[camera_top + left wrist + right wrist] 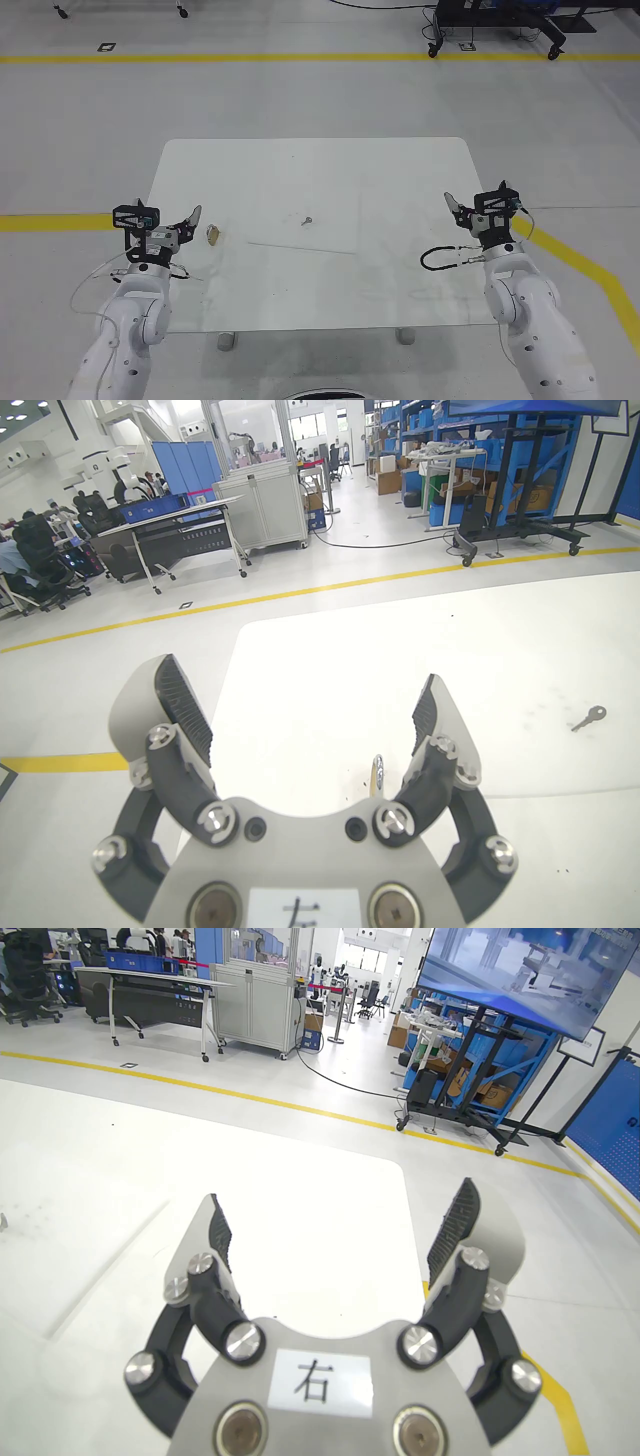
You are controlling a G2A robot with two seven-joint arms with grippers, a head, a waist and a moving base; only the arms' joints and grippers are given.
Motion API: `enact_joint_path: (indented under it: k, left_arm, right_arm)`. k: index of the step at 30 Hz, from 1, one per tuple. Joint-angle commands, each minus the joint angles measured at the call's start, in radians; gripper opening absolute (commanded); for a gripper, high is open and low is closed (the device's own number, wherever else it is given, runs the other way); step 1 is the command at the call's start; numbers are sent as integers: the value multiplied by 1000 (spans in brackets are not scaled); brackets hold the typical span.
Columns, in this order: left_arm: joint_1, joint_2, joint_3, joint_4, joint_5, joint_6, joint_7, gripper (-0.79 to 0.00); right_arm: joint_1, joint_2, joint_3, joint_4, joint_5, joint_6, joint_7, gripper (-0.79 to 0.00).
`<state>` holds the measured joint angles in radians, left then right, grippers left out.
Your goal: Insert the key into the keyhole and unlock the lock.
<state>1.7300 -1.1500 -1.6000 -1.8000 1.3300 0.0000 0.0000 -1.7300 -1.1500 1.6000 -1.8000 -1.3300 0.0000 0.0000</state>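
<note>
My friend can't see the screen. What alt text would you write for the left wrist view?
The left gripper hangs open at the edge of a white table, with a small brass lock on the table between its fingers, close to one of them. A silver key lies flat on the table farther off, untouched.

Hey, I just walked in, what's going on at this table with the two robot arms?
Nothing is gripped yet. The left end effector is open at the left side of the table, right by the small brass lock. The key lies loose near the table's middle, apart from the lock. The right end effector is open and empty at the right side. The key is not yet in the keyhole.
</note>
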Motion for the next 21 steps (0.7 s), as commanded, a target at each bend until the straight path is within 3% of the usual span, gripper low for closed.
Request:
enact_joint_path:
  k: [1,9,18,21]
  left_arm:
    - [0,0,0,0,0,0,0,-1]
    - [0,0,0,0,0,0,0,0]
    - [0,0,0,0,0,0,0,0]
    - [0,0,0,0,0,0,0,0]
  right_arm:
    - [0,0,0,0,0,0,0,0]
    - [98,-10,-150,64,-36,-135,49,0]
    - [101,-9,-136,63,-26,-135,26,0]
    - [71,-9,-116,38,-73,-65,12,0]
